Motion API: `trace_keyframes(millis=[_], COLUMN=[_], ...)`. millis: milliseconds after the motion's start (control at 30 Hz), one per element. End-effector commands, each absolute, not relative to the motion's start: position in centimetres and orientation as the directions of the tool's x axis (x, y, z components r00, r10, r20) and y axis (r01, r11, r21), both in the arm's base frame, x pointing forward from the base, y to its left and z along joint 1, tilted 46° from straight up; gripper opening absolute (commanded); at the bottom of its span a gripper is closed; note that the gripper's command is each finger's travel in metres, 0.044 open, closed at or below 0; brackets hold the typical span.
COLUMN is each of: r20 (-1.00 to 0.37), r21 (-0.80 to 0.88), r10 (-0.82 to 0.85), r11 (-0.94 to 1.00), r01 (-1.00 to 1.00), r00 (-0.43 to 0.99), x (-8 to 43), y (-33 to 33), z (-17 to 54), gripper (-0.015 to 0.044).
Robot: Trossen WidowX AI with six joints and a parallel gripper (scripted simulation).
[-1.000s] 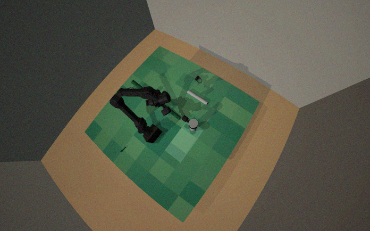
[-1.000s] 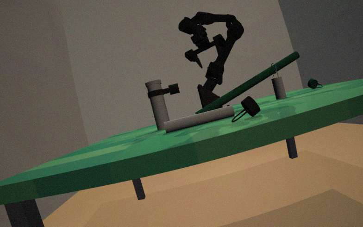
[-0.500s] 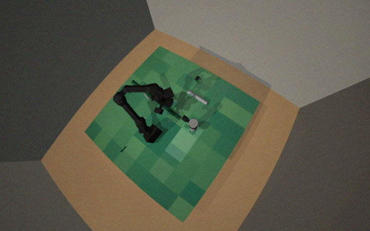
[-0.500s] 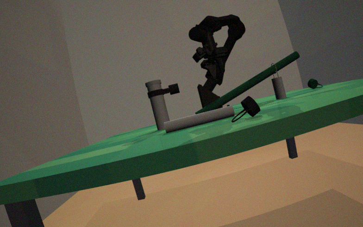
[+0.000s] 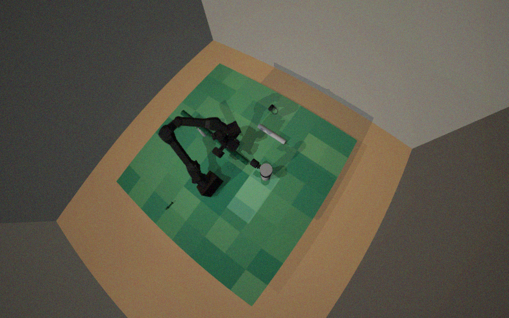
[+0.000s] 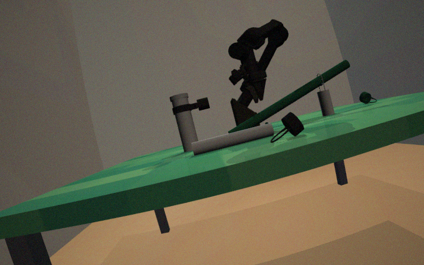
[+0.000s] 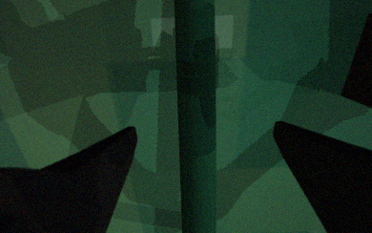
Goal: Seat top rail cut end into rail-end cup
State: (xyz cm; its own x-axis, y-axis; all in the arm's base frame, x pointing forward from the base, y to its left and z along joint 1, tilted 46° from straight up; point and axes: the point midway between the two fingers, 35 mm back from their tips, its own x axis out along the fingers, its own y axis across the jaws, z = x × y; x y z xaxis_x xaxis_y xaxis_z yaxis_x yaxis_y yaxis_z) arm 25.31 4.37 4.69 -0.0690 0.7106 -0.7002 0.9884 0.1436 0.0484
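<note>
1. The claw (image 5: pixel 225 145) (image 6: pixel 258 100) (image 7: pixel 204 130) was open, with nothing gripped; its 2 fingers stood wide apart in the wrist view, and the rail (image 5: pixel 238 155) (image 6: pixel 297 93) (image 7: pixel 197 115) ran between them as seen there.
2. The rail sloped, its high end past the small post (image 6: pixel 326 103) and its low end down near the table (image 5: pixel 240 243) (image 6: pixel 218 187); it passed through the wire loop above that post.
3. The cup (image 5: pixel 254 163) (image 6: pixel 203 103) hung beside the big post (image 5: pixel 265 170) (image 6: pixel 186 127) on the band (image 6: pixel 184 108), just below the post cap (image 6: pixel 179 96). The rail's low end was outside the cup, lower down.
4. A grey pipe (image 5: pixel 272 134) (image 6: pixel 232 139) lay on the table, near a black ringed piece (image 5: pixel 271 108) (image 6: pixel 292 124).
5. A green ringed piece (image 6: pixel 365 97) lay beyond the small post.
</note>
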Motion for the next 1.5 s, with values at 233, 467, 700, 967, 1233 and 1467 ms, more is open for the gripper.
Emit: trace_keyframes(millis=[233,467,700,967,1233,1467], r20=[-0.696,-0.697,-0.697,-0.697,-0.696,-0.694], r21=[0.039,0.039,0.039,0.039,0.039,0.039], r10=[0.715,0.714,0.713,0.713,0.714,0.716], r11=[0.138,0.138,0.137,0.137,0.137,0.138], r01=[0.99,0.99,0.99,0.99,0.99,0.99], r00=[-0.072,-0.072,-0.072,-0.072,-0.072,-0.072], x=[25.0,25.0,25.0,24.9,24.7,24.5], y=[5.9,6.5,7.3,8.2,9.2,10.0], z=[3.0,2.4,1.6,0.7,-0.2,-0.9], gripper=[0.044,0.044,0.044,0.044,0.044,0.044])
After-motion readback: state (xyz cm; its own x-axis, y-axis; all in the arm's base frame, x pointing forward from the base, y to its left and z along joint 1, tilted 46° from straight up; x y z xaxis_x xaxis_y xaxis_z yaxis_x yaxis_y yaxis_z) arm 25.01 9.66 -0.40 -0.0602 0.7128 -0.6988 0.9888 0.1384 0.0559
